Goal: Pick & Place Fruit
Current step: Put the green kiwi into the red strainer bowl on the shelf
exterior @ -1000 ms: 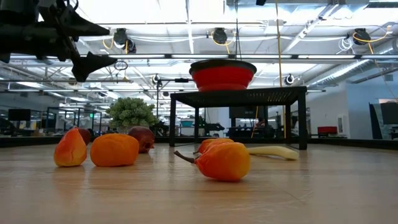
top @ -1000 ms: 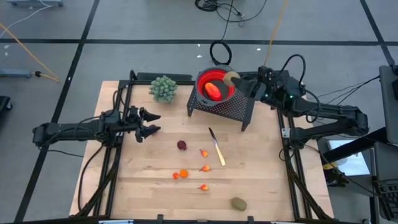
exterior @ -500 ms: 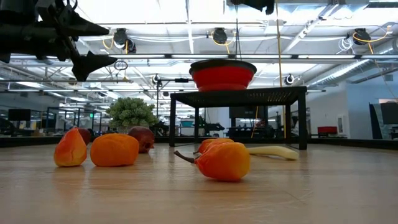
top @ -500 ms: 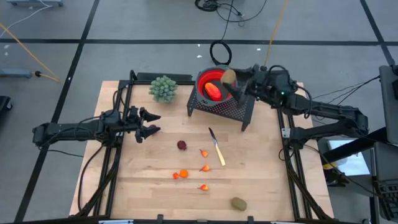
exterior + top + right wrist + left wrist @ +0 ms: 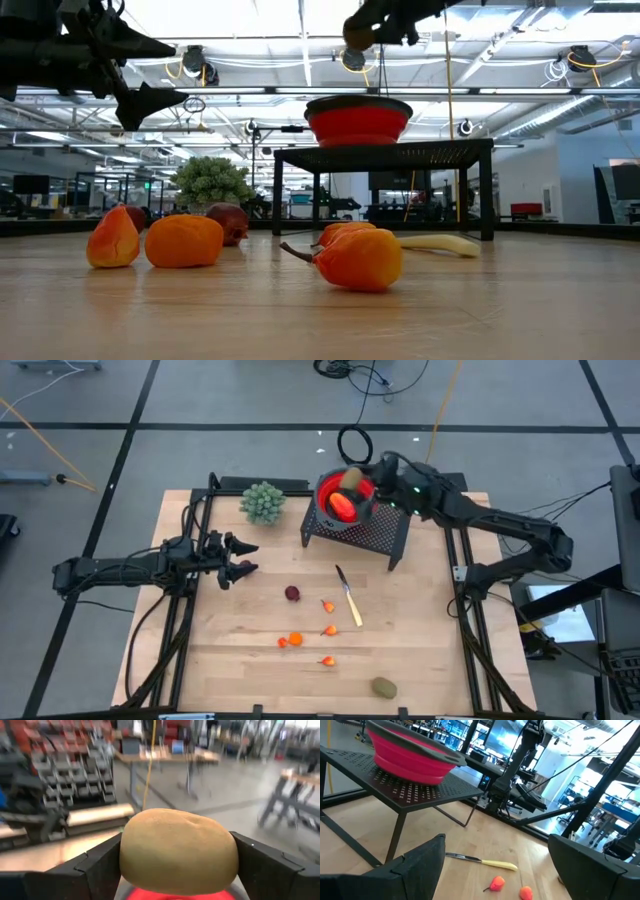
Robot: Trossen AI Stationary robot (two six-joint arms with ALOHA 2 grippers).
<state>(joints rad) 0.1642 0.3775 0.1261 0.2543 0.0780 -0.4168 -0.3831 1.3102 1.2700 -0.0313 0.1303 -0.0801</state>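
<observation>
Brownish-green oval fruit [image 5: 177,851] clamped in right claw [image 5: 354,481] above red bowl [image 5: 336,510], left claw [image 5: 238,558] empty, jaws spread

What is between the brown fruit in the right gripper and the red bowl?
Nothing visible. The right gripper holds the brown fruit directly above the red bowl, which already contains an orange-red fruit.

The brownish-green oval [image 5: 178,851] hides a small part of the red bowl [image 5: 177,894] beneath it.
</observation>
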